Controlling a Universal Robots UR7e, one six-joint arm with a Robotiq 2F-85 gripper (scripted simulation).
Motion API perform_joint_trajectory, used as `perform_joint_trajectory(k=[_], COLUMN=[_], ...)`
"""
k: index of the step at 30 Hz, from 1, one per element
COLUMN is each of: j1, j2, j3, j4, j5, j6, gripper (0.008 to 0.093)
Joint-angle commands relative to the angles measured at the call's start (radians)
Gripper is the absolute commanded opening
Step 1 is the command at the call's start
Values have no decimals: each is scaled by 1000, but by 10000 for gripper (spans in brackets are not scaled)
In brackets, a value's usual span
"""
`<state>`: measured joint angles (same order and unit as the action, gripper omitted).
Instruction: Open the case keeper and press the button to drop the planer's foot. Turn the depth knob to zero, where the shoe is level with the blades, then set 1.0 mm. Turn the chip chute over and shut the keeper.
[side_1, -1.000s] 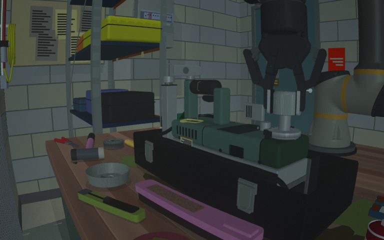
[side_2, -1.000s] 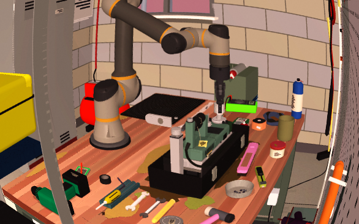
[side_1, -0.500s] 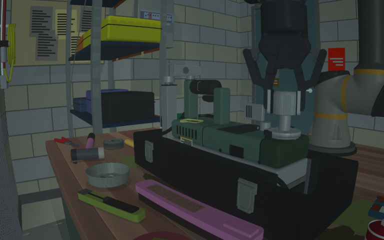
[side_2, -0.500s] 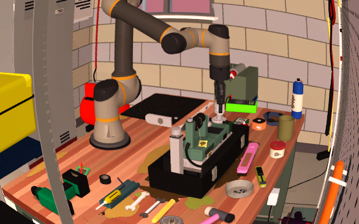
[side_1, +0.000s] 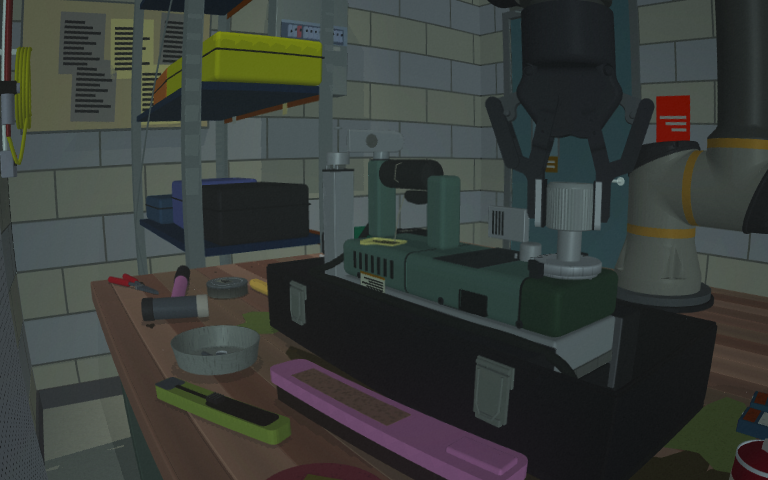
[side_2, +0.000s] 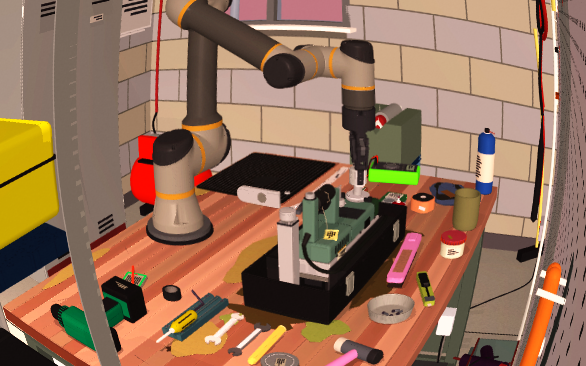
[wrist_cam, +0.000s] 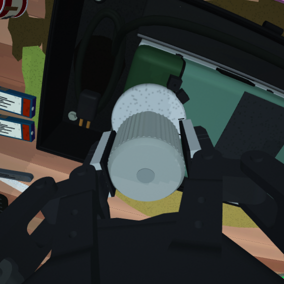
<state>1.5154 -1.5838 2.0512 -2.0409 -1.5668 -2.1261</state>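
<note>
The planer's underside and foot are hidden inside the open black case (side_1: 487, 362) (side_2: 325, 270), where the green planer (side_1: 481, 283) (side_2: 335, 227) (wrist_cam: 212, 87) sits. Its pale ribbed depth knob (side_1: 569, 206) (side_2: 358, 177) (wrist_cam: 148, 156) stands on a stem at the front end, above a scale collar. A grey chip chute (side_1: 508, 222) juts out just behind the knob. The case's grey latches (side_1: 493, 390) hang on its front wall. My gripper (side_1: 568, 205) (side_2: 358, 176) (wrist_cam: 147, 148) comes straight down over the knob and is closed on it, gripping its ribbed sides.
Behind the case stand the arm's base (side_1: 662, 249) (side_2: 175, 200) and a shelf rack with toolboxes (side_1: 243, 62). A pink sanding block (side_1: 396, 416), a green utility knife (side_1: 224, 410) and a metal bowl (side_1: 215, 348) lie on the bench in front.
</note>
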Motion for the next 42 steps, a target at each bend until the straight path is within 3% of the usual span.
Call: perform_joint_trajectory(k=[1, 42], j1=[-1, -1], j2=[-2, -2], j3=[0, 0], j4=[3, 3], j5=[-4, -4], j6=[-1, -17], gripper=[80, 80])
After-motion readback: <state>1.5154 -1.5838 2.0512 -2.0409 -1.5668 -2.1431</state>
